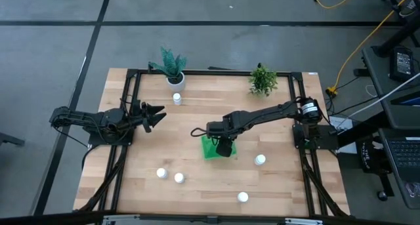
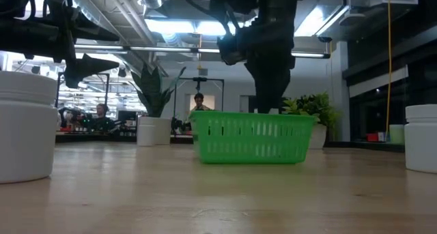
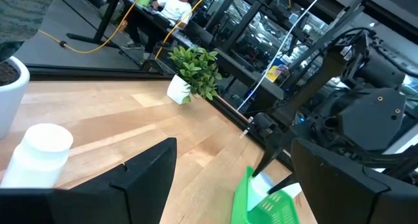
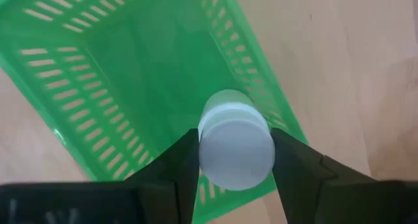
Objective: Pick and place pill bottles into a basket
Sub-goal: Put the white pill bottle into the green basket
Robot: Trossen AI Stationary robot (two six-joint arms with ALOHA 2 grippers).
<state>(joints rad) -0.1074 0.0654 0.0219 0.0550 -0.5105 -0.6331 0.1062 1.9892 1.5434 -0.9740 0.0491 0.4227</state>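
My right gripper stands over the green basket, shut on a white pill bottle; in the low view it reaches down behind the basket's rim. Loose bottles stand on the table: one at the far side, two near the left front, one right of the basket, one at the front. My left gripper is open and empty at the table's left, its fingers apart, a bottle ahead of it. My right gripper pinches the bottle between its two fingers, which sit on opposite sides of the cap. The fingers come from above, pointing down. The bottle stands upright, cap up, over the basket's inside near one wall; whether its base rests on the floor is hidden.
A white pot with a spiky plant and a small leafy plant stand at the table's far edge. Black frame rails run along the table's sides. Bare wood lies between the basket and the front bottles. People show in the room behind.
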